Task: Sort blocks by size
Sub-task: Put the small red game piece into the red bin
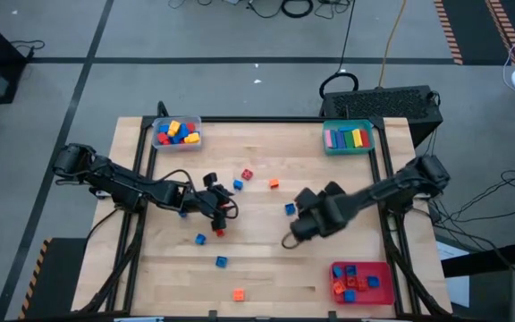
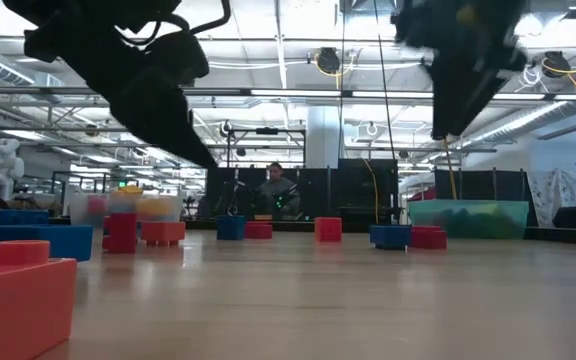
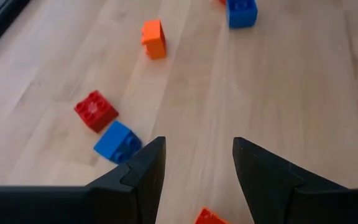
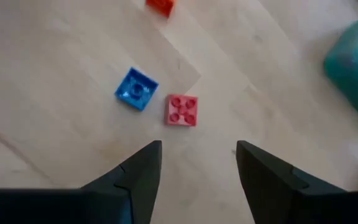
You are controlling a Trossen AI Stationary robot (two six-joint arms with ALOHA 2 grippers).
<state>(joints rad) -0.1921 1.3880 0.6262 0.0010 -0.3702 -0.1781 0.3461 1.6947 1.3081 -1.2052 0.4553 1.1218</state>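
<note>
Small blocks lie scattered on the wooden table [image 1: 266,268]: a red block [image 1: 247,174] and a blue block [image 1: 238,185] side by side, an orange block [image 1: 274,183], and another blue block [image 1: 290,208]. My left gripper [image 1: 226,211] hovers open left of the middle. Its wrist view shows the gripper [image 3: 197,180], the red block [image 3: 96,111] and blue block [image 3: 118,142] ahead of it, and a red-orange block [image 3: 209,216] on the table below the gap. My right gripper [image 1: 304,219] hangs open above the table's middle. In its own wrist view the right gripper [image 4: 197,180] has a blue block [image 4: 135,88] and a pink-red block [image 4: 182,111] ahead.
A clear tray [image 1: 177,132] of mixed blocks stands at the far left. A teal tray [image 1: 349,137] of long bars stands at the far right, and a red tray [image 1: 361,279] of small blocks at the near right. More loose blocks [image 1: 221,261] lie toward the near edge.
</note>
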